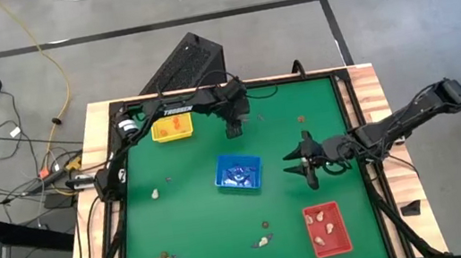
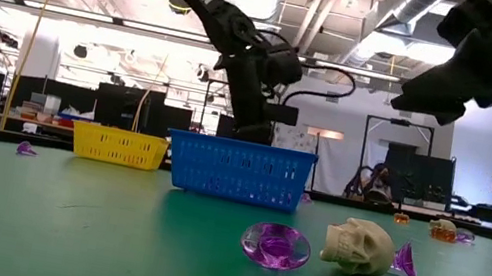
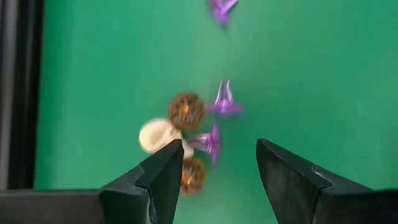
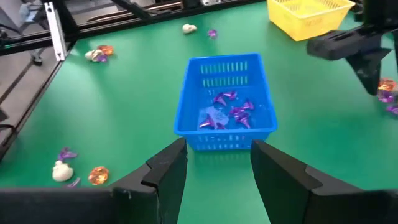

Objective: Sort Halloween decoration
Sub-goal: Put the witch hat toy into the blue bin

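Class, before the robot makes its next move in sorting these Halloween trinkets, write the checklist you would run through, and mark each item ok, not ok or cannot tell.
1. Left gripper open and empty: ok, fingers apart, nothing between them.
2. Trinkets under the left gripper: ok, a cream skull, purple pieces and orange balls lie clustered below it.
3. One piece separable for a clean grasp: cannot tell, they lie close together.
4. Right gripper open and empty: ok.
5. Blue tray holds only purple pieces: ok.
6. Red tray and yellow tray upright on the table: ok.
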Robot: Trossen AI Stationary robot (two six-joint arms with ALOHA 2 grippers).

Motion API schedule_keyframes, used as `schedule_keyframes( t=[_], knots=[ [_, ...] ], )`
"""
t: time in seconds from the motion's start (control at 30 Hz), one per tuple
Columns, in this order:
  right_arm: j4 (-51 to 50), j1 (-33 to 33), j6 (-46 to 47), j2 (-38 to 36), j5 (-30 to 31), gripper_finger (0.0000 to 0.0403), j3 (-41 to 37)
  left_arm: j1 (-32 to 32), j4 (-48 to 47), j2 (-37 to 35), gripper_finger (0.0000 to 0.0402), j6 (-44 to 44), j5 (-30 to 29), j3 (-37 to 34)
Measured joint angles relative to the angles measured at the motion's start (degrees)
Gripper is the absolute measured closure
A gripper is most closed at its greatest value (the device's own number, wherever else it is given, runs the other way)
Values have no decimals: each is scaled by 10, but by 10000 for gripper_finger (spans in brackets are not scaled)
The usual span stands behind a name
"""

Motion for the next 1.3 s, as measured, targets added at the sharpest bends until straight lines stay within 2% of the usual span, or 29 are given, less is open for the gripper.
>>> schedule_keyframes(
  t=[0.27,0.4,0.63,0.87,1.0,1.17,1.3],
  knots=[
    [3,22,4,0,2,195,0,20,-20,0,207,19,65,0],
    [3,21,12,0,16,195,0,19,-18,0,207,33,71,0],
    [3,8,12,0,17,195,0,16,5,0,207,-53,58,0],
    [3,-20,29,0,21,195,0,17,-8,0,207,-86,59,-1],
    [3,-27,33,0,32,195,0,17,-11,0,207,-108,88,0],
    [2,-29,33,0,35,195,0,18,-11,-1,207,-176,96,18],
    [2,-29,33,0,60,195,0,20,-13,-1,207,-216,109,28]
  ],
)
